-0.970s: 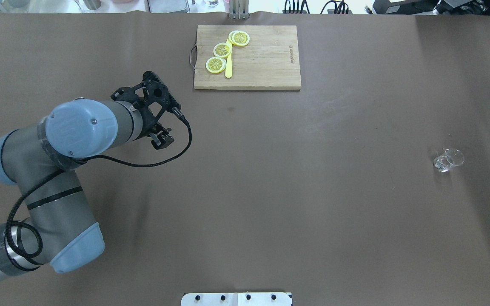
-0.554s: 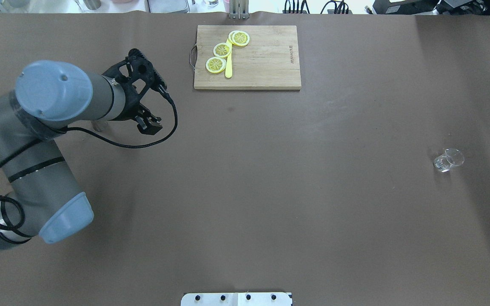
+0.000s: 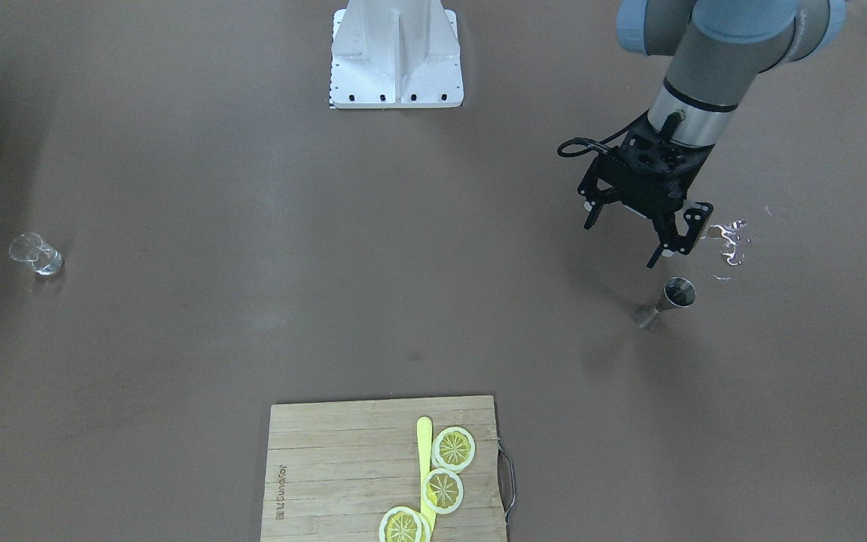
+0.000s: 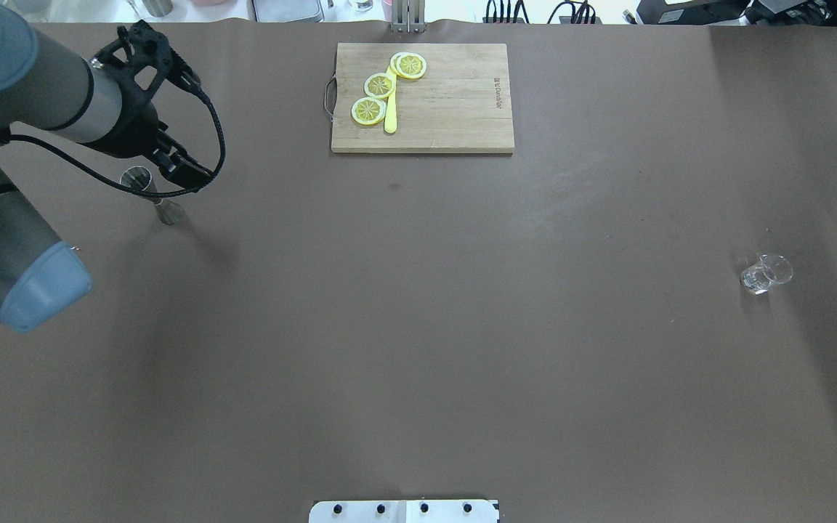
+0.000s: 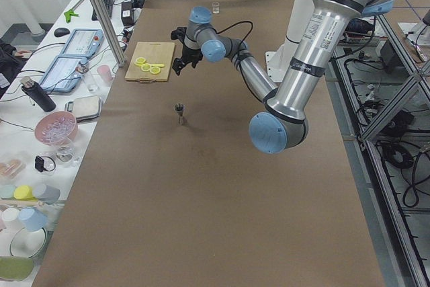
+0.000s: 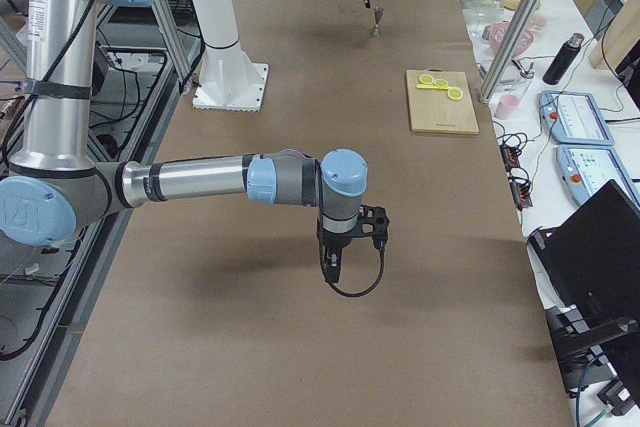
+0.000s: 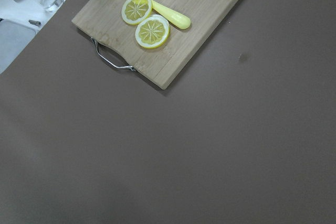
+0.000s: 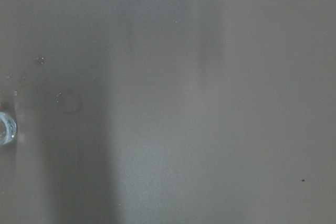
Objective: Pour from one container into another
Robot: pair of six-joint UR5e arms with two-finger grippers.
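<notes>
A small steel jigger (image 3: 665, 302) stands upright on the brown table, on my left side; in the overhead view the jigger (image 4: 150, 192) sits just under my left wrist. My left gripper (image 3: 635, 237) hovers close beside it, open and empty, not touching it. A clear glass (image 4: 766, 274) stands far off on the right side, also seen as the glass (image 3: 36, 254) and at the edge of the right wrist view as the glass (image 8: 6, 128). My right gripper (image 6: 335, 265) hangs above bare table near the glass's end; it is open.
A wooden cutting board (image 4: 455, 109) with lemon slices (image 4: 379, 86) and a yellow knife lies at the far middle edge. Shiny spilled drops (image 3: 728, 242) lie beside the jigger. The robot's base plate (image 3: 396, 75) sits at the near middle edge.
My left arm has swung to the left and toward the far edge. The jigger, hidden under the arm before, now shows.
</notes>
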